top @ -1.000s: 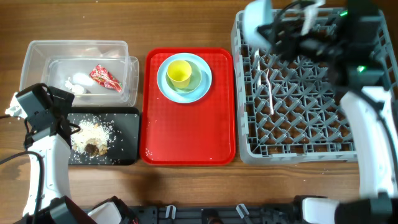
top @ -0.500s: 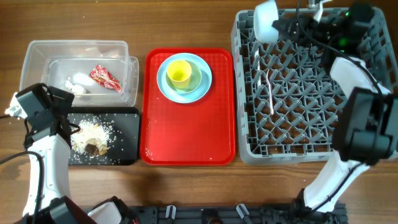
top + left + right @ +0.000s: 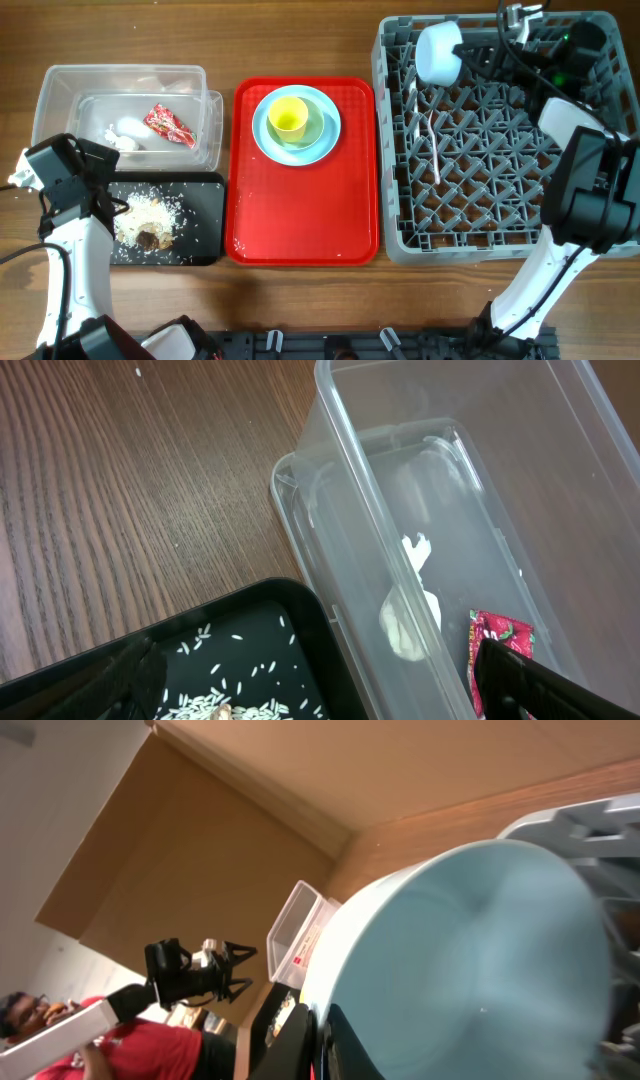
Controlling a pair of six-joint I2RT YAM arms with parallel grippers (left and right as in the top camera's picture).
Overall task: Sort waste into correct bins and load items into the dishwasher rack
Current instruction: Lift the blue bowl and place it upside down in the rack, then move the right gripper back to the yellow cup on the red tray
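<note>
My right gripper [image 3: 463,52] is shut on the rim of the small light blue bowl [image 3: 438,50], held tilted over the back left corner of the grey dishwasher rack [image 3: 480,245]. In the right wrist view the bowl [image 3: 480,950] fills the lower middle and right of the frame, its rim pinched by the gripper [image 3: 325,1040]. White cutlery [image 3: 432,140] lies in the rack. The yellow cup [image 3: 288,117] sits in the pale green bowl [image 3: 320,130] on the blue plate [image 3: 290,152]. My left gripper [image 3: 320,690] hangs open where the black tray [image 3: 250,630] meets the clear tub [image 3: 340,510].
The red tray [image 3: 300,215] carries the stacked dishes between the bins and the rack. The clear tub [image 3: 60,90] holds a red wrapper [image 3: 168,124] and white tissue [image 3: 128,132]. Food scraps [image 3: 148,222] lie in the black tray [image 3: 205,235].
My right gripper has carried the small bowl rightward and nearer, lower over the rack's back left corner. The left arm has stayed still.
</note>
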